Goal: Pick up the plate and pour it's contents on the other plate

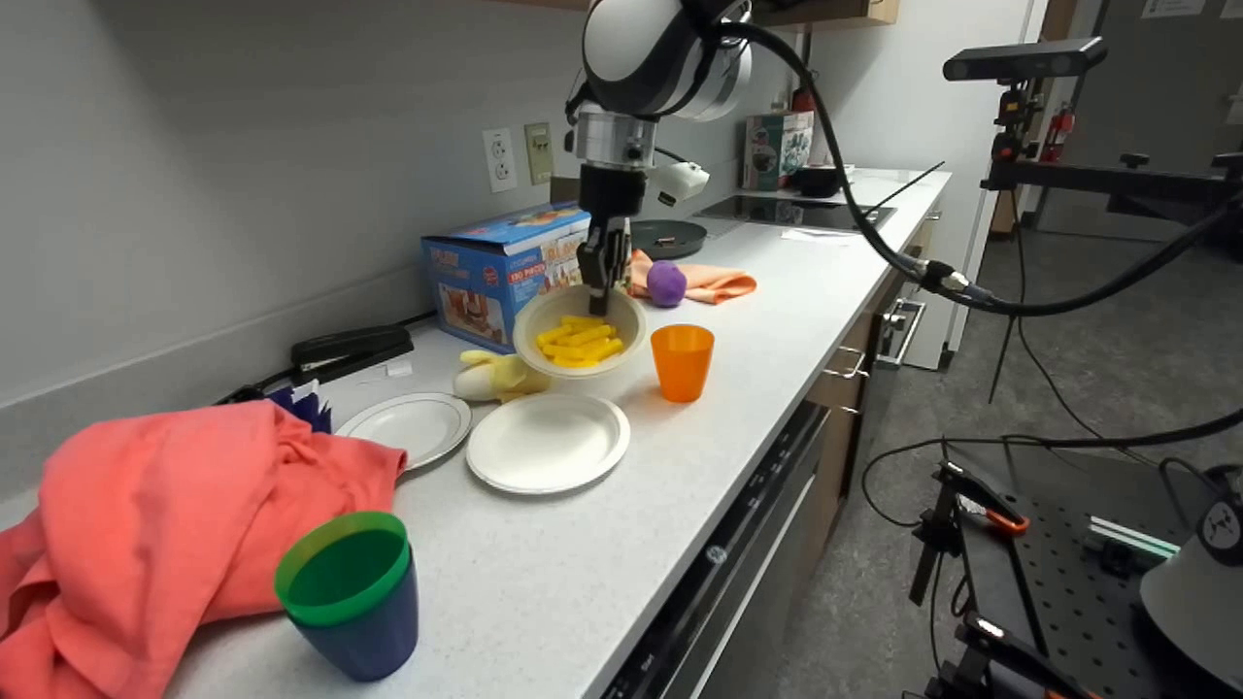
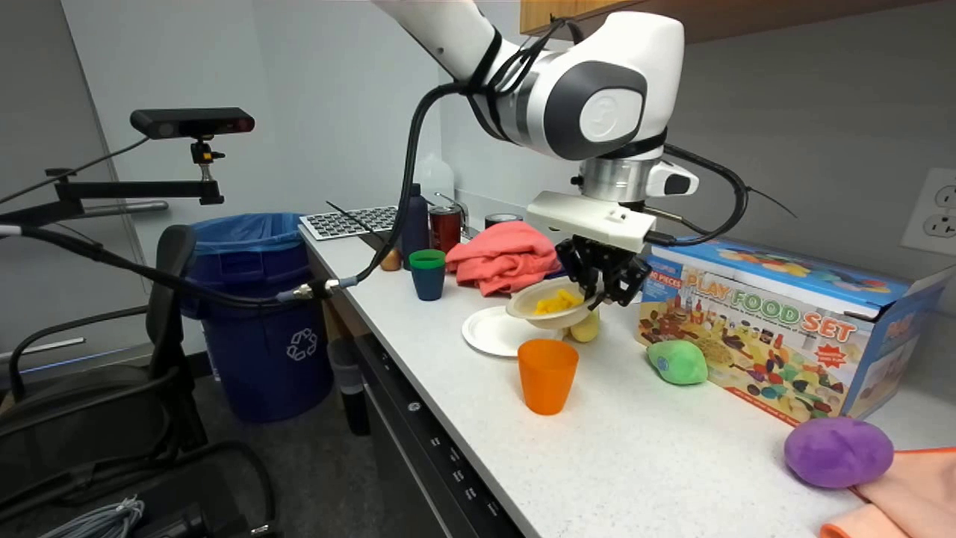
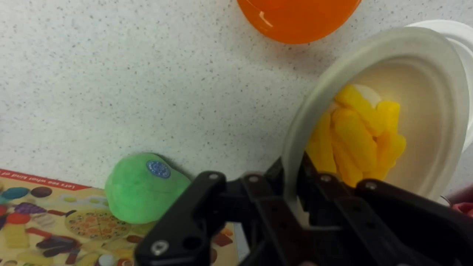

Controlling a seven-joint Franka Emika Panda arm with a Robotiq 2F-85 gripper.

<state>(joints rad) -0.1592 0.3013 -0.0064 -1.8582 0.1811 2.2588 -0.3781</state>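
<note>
Cream-coloured and matte, the plate (image 3: 421, 107) looks to us like a small, round, shallow bowl, with a broad pale lip, a stepped ring just inside it and a floor that turns a warmer beige in the wrist view. We see it held above the counter (image 1: 505, 544), one edge caught in the pincer (image 3: 290, 181), whose jaws press close together with only that rim between them. From the pincer it reaches out at a tilt, its hollow showing in both exterior views. Just past the pincer's tips, inside the hollow, we make out the contents (image 3: 354, 140): stubby yellow sticks in a loose heap, some lying across others, all within the rim. A whitish rounded patch (image 3: 370, 95) beside them is too unclear for us to name. Lower than the pincer, beyond the held plate, we find the other plate (image 1: 549, 444), flat, round and white, lying on the counter and partly hidden by the held plate in the wrist view. Off to one side of the pincer, and apart from both plates, the orange cup (image 2: 548, 377) stands upright.
</note>
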